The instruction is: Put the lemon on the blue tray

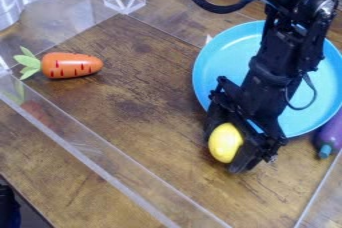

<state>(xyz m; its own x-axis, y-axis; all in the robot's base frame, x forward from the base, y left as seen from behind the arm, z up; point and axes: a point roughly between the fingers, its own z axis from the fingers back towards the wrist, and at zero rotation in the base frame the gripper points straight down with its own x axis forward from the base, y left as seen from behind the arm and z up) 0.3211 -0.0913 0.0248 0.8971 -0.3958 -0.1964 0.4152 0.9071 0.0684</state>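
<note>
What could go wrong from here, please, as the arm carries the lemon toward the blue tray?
The claw grips the lemon near the rim of the blue tray; carried low, the lemon might clip the raised rim and slip out. The eggplant lies by the tray's right edge, so a wide swing could knock it.
</note>
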